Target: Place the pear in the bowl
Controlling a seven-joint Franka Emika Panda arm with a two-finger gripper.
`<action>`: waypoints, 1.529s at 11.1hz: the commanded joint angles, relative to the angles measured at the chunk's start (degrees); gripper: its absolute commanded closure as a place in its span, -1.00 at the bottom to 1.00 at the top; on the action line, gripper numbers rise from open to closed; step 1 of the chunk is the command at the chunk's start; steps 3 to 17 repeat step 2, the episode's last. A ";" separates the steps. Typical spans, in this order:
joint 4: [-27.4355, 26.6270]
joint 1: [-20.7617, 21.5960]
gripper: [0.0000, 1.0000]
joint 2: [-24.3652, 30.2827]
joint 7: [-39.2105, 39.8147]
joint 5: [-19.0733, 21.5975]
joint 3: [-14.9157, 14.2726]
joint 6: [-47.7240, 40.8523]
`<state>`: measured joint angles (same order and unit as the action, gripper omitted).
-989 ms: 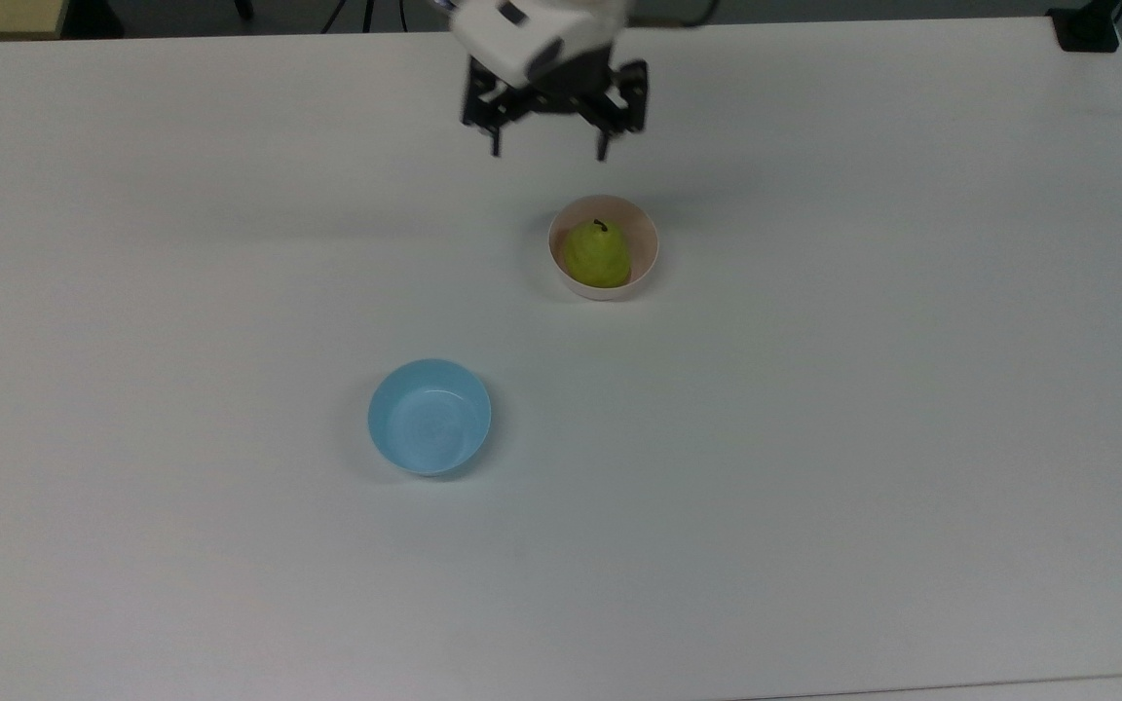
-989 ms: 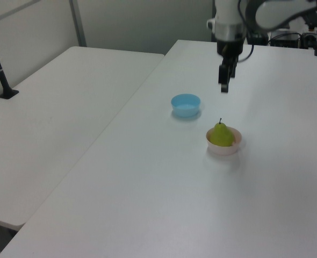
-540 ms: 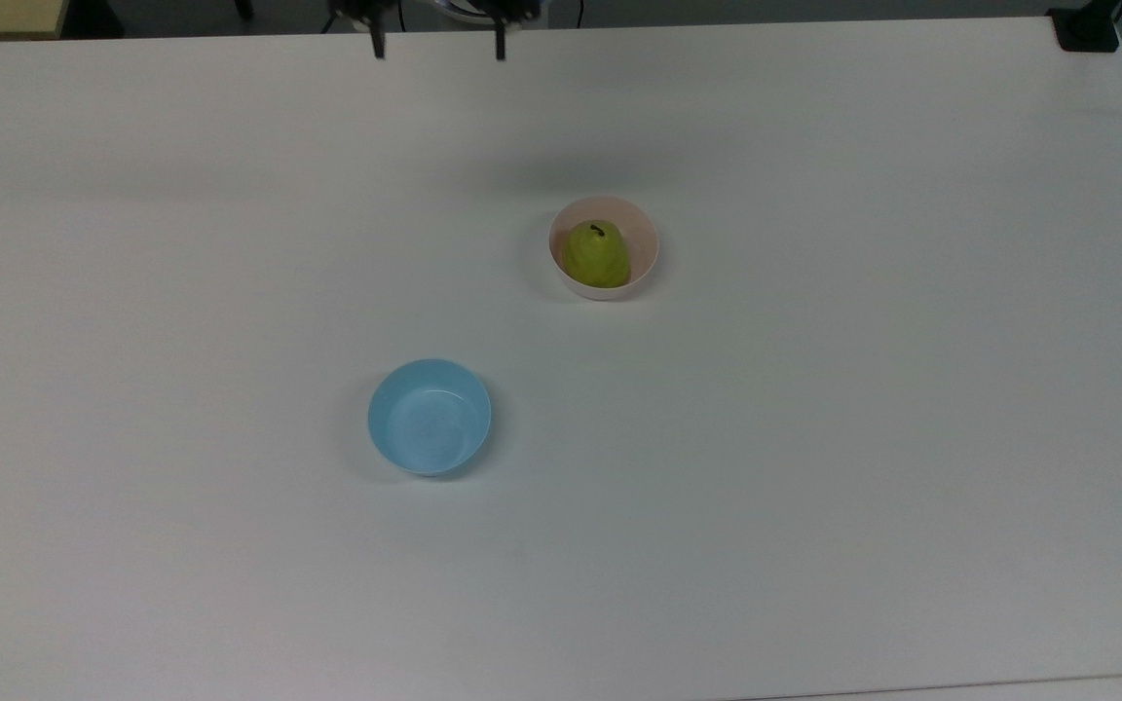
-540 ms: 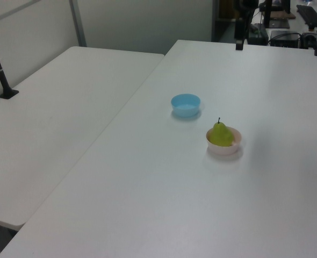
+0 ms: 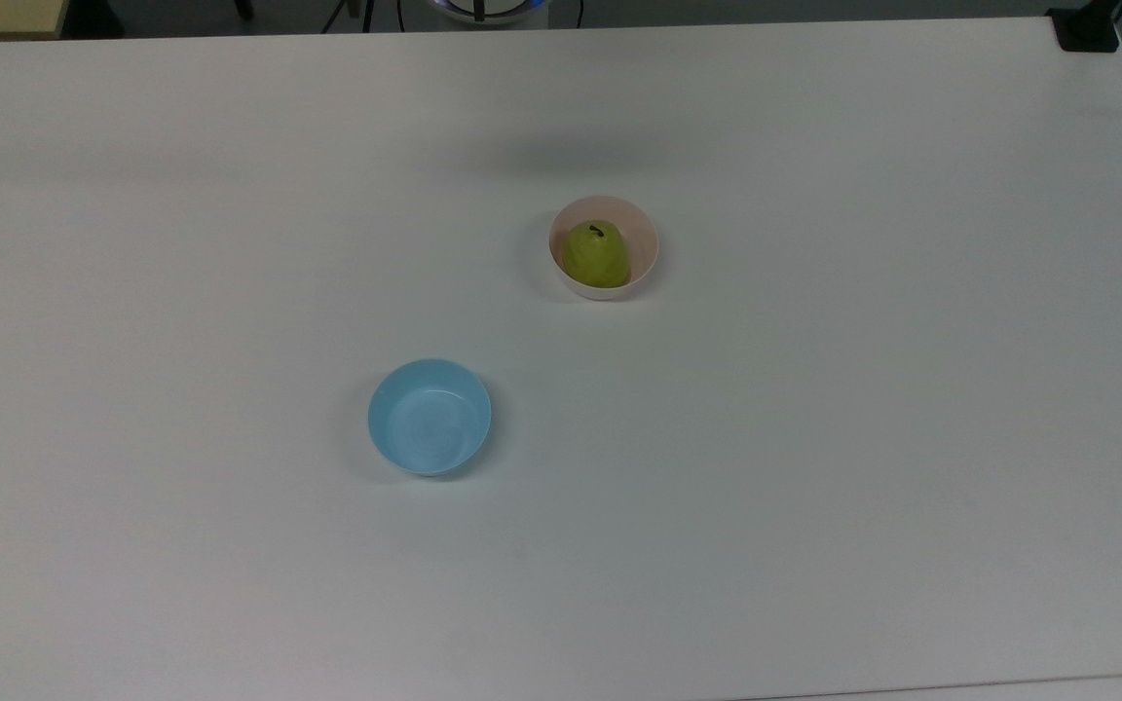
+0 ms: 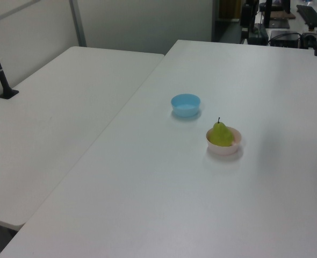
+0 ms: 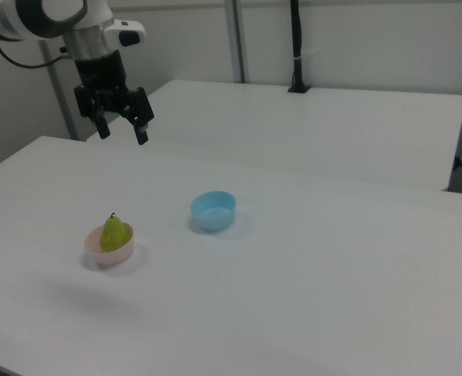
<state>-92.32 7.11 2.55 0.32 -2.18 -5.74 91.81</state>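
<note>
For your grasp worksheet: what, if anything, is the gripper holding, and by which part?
Nothing. The gripper hangs open and empty above the table, while the pear sits in the pink bowl.

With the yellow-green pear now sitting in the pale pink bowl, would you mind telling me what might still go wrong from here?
1. The small yellow-green pear stands taller than the rim of the shallow pale pink plastic bowl, so a knock to the white table might tip it out.
2. The open two-finger gripper hangs high above the table; if it swings back low, it might clip the pear's stem or the empty light blue bowl.
</note>
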 commanded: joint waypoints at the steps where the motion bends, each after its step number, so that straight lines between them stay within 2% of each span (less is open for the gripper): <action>1: 0.12 -0.25 -1.00 0.35 0.73 0.95 0.29 -2.68; 17: 0.12 -0.16 -1.00 0.35 0.65 0.95 0.20 -2.69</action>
